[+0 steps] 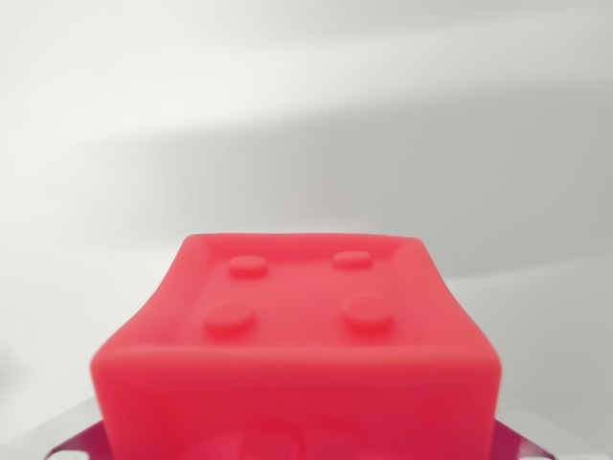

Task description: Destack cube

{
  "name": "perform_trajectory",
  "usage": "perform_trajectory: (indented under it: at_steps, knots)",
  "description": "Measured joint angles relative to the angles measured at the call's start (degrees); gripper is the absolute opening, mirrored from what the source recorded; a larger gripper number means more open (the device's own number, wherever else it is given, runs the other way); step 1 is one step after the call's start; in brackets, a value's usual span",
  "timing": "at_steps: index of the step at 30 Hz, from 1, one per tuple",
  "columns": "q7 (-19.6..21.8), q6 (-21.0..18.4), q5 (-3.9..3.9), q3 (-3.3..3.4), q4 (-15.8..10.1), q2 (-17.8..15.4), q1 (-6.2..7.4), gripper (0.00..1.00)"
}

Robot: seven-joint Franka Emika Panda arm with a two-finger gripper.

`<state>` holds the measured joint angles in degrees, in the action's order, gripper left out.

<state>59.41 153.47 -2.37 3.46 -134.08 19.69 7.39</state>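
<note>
From the wrist view I see the red cube (297,345) filling the lower centre, its studded top face toward the camera. A darker magenta edge shows beside it at each lower corner, but I cannot tell what it belongs to, nor whether the destack is done. I cannot tell whether the gripper is spread or clamped. The cube's base is cut off; the background is pale blur.

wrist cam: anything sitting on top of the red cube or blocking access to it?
Nothing visible does. The red cube fills the lower frame, its four-stud top face bare, with only blurred pale background beyond. Whether the gripper is spread or clamped I cannot tell.
</note>
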Motion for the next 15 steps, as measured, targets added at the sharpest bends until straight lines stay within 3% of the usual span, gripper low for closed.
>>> perform_trajectory:
  at_steps: [15]
  knots:
    - [0.02, 4.72, -0.72, -0.27, 1.20, 6.00, -0.37, 0.00]
